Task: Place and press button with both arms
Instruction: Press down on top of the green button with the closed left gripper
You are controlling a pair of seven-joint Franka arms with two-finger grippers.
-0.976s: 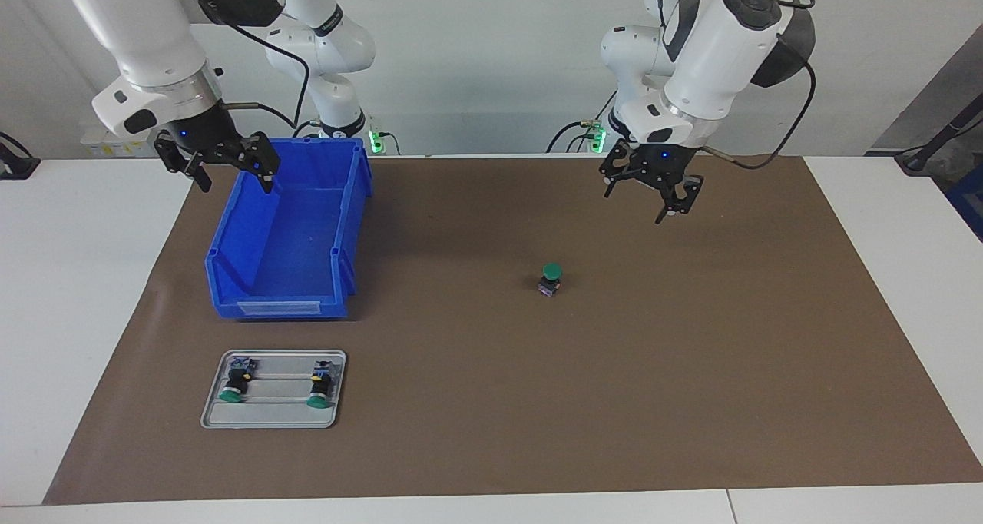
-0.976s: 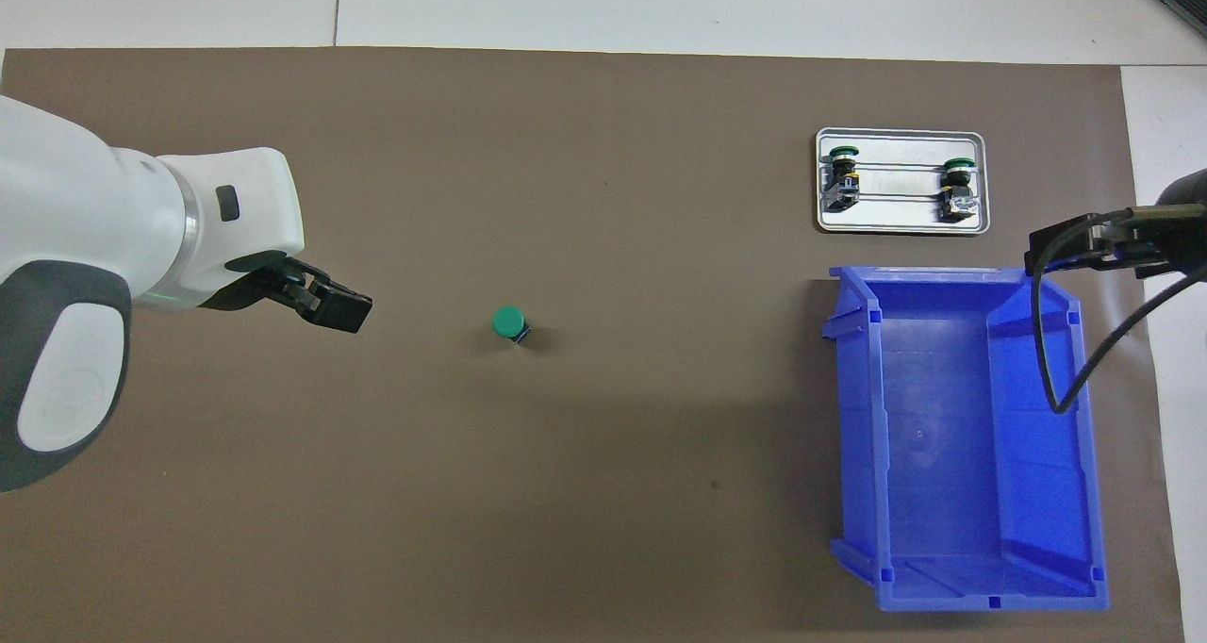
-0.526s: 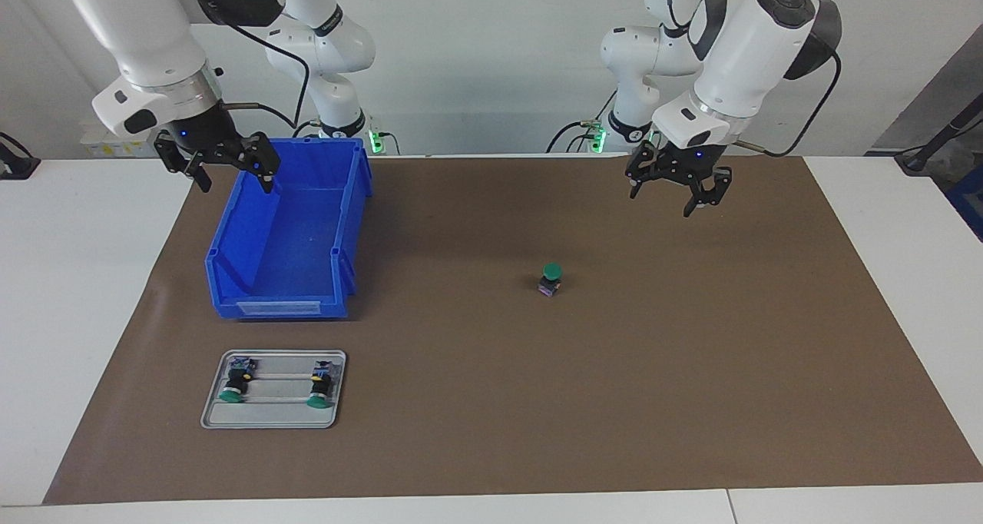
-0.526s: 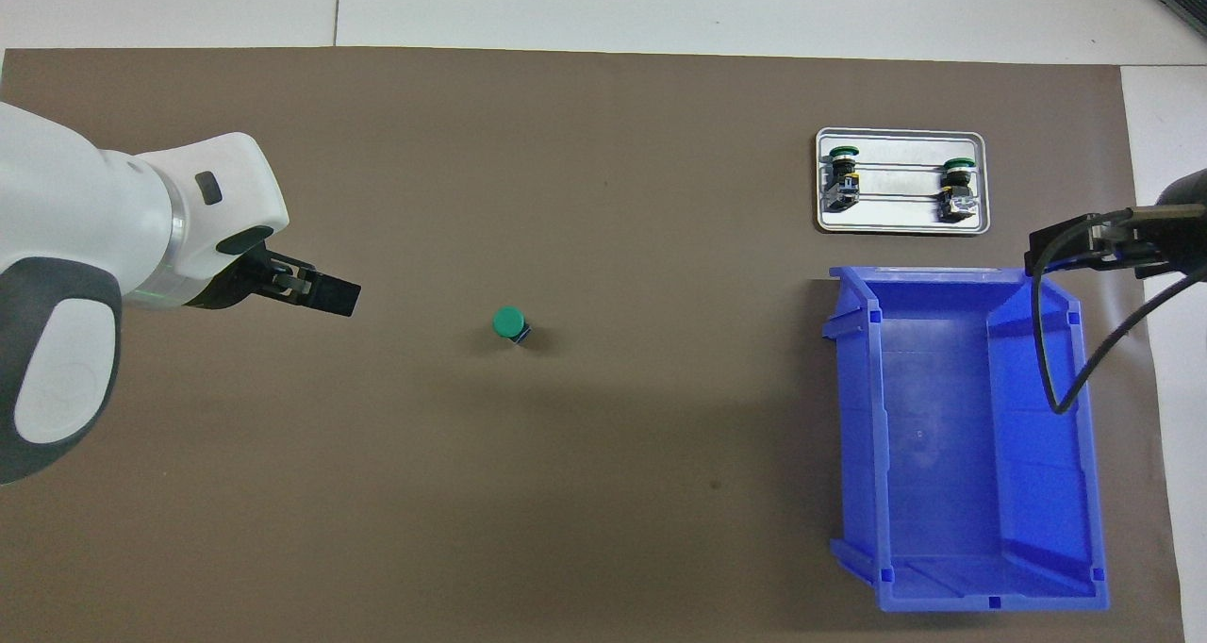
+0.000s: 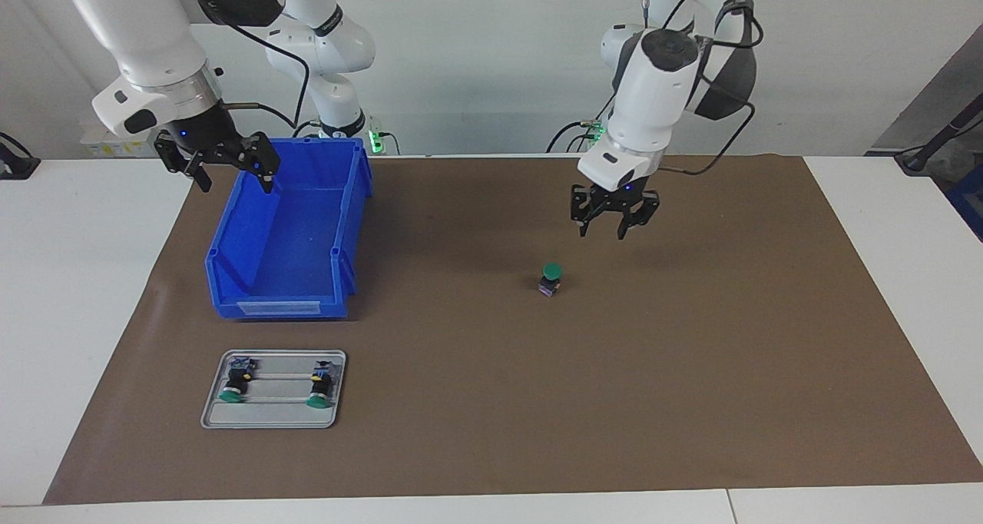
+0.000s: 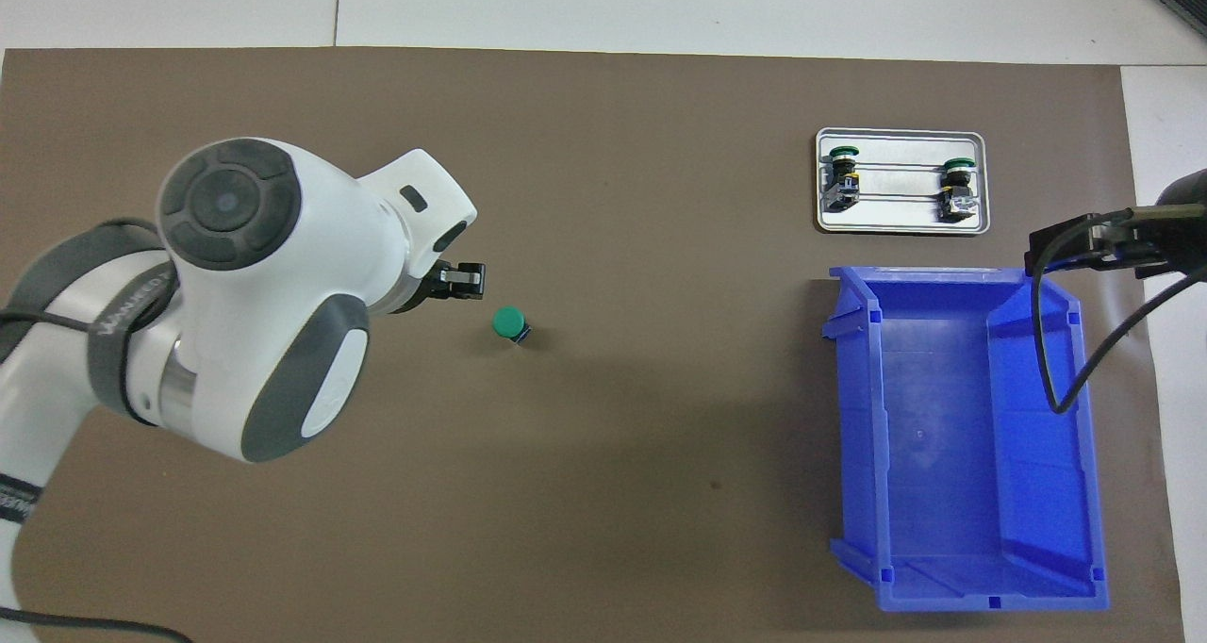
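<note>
Button (image 5: 550,279) stands upright on the brown mat (image 5: 691,370), nothing near it. Left gripper (image 5: 612,222) hangs above the mat beside it, fingers parted, empty. Right gripper (image 5: 223,169) waits spread over the blue bin (image 5: 288,232); a tray (image 5: 273,416) holds two more buttons.

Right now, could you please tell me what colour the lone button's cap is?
Green; the button shows its cap best in the overhead view.

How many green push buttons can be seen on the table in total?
3. One button stands upright alone on the brown mat. The other two buttons lie side by side in the metal tray. None seems hidden.
</note>
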